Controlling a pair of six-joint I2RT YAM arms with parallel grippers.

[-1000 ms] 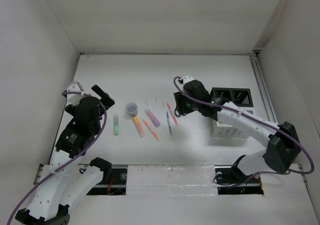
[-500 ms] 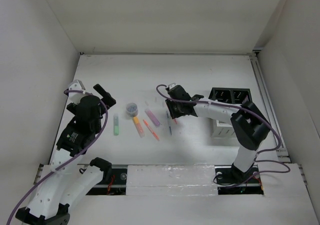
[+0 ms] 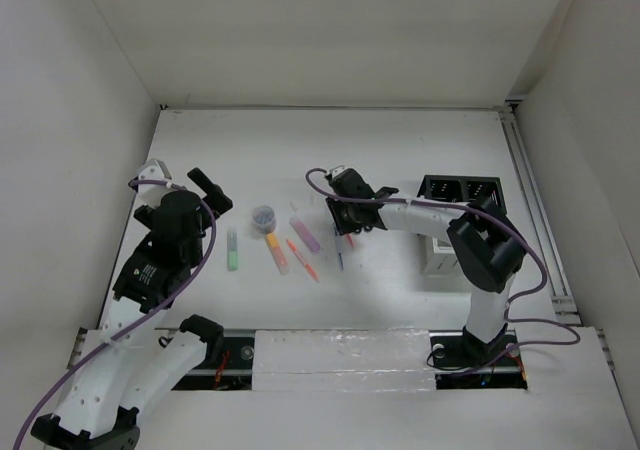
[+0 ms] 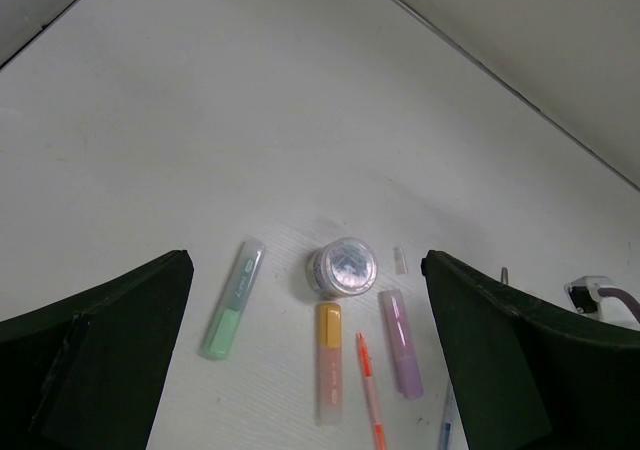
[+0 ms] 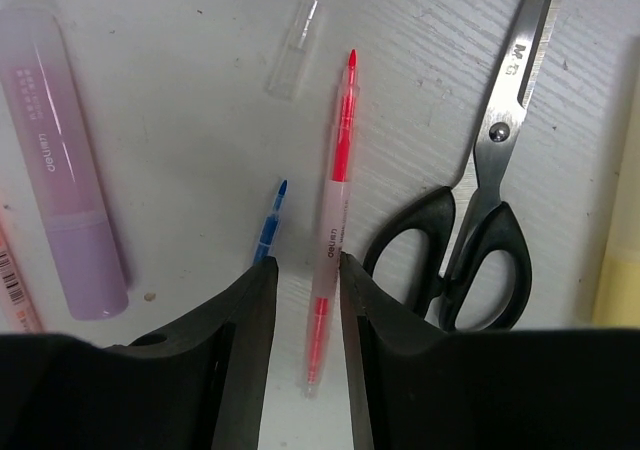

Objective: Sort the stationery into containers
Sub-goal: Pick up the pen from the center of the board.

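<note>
My right gripper (image 5: 300,270) is low over the table, its jaws straddling a thin red pen (image 5: 335,225). The right jaw touches the pen and a small gap remains on the left. A blue pen (image 5: 268,225) lies just left of it, black-handled scissors (image 5: 480,230) to the right, and a purple marker (image 5: 65,160) at far left. My left gripper (image 4: 305,262) is open and empty, held above a green marker (image 4: 232,300), a clear round tub (image 4: 343,267) and an orange marker (image 4: 330,375). The black and white organizer (image 3: 462,192) stands to the right.
A clear pen cap (image 5: 295,35) lies beyond the pens. A yellow marker (image 5: 620,230) shows at the right edge of the right wrist view. Another thin orange-red pen (image 4: 368,385) lies between the orange and purple markers. White walls enclose the table.
My right arm has swung left from beside the organizer and come down over the red pen. The left arm has barely moved.
</note>
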